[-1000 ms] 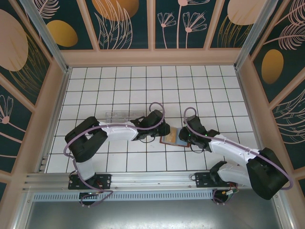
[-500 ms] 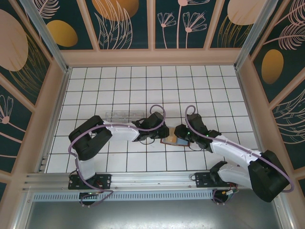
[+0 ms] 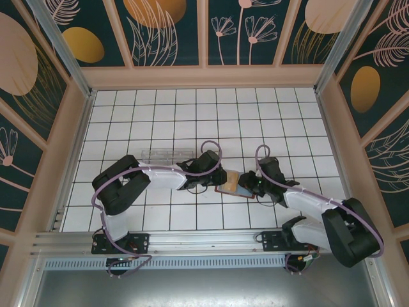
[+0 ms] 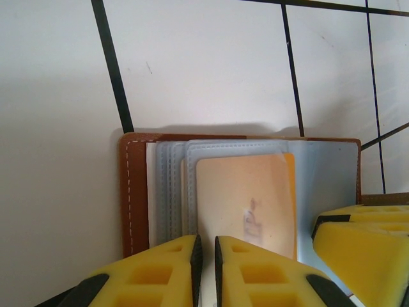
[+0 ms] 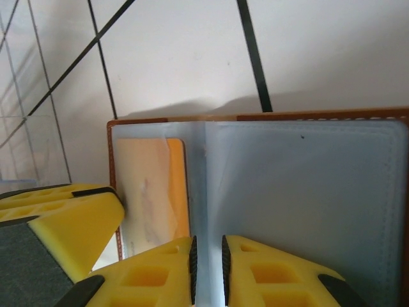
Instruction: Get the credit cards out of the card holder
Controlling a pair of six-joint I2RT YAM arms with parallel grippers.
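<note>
The card holder [image 3: 231, 186] lies open on the white tiled floor, brown outside [image 4: 134, 192] and blue-grey inside [image 5: 307, 192]. A pale orange credit card [image 4: 246, 198] sits in its left pockets, also seen in the right wrist view [image 5: 150, 185]. My left gripper [image 4: 206, 259] stands at the holder's left half [image 3: 220, 181], its jaws shut to a thin slit over the card's edge. I cannot tell whether it pinches the card. My right gripper [image 5: 208, 268] is at the holder's right half [image 3: 250, 185], shut on the blue-grey centre fold.
A clear plastic box [image 3: 167, 154] lies on the tiles behind the left arm. Low beige walls [image 3: 204, 77] ring the floor. Both wrists crowd the card holder, fingers a few centimetres apart.
The left gripper sank slightly over the holder and its jaws narrowed. The right arm turned its gripper a little. The card holder now lies flatter, with the pale card showing.
</note>
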